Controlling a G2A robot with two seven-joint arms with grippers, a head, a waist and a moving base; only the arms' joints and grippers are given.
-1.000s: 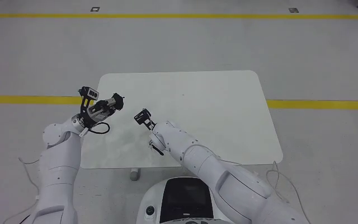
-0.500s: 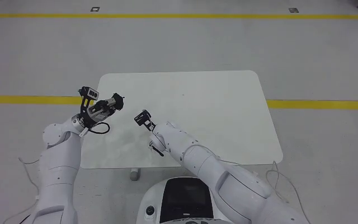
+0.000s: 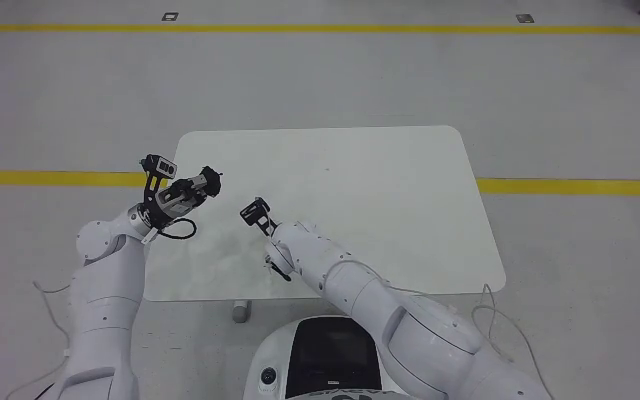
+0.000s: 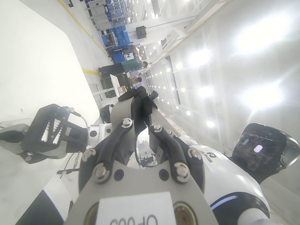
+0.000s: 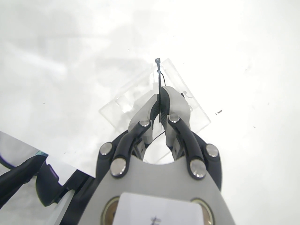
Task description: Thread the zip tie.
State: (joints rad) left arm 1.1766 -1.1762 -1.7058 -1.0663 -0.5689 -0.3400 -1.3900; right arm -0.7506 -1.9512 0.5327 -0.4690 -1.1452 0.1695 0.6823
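A thin black zip tie (image 5: 159, 80) stands up out of my right gripper (image 5: 160, 95), which is shut on its strap. Its small square head (image 5: 157, 60) sticks out past the fingertips, and a fine tail (image 5: 156, 137) curls back between the fingers. In the top view the right gripper (image 3: 254, 210) hangs over the left part of the white table (image 3: 400, 200). My left gripper (image 3: 209, 181) is held high over the table's left end, pointing away from the right one. Its black pads (image 4: 143, 101) are pressed together, and I see nothing between them.
A clear plastic plate (image 5: 126, 104) lies flat on the table under the right gripper. The table's near edge (image 5: 70, 165) runs close behind that gripper. Yellow floor lines (image 3: 560, 186) pass on either side of the table.
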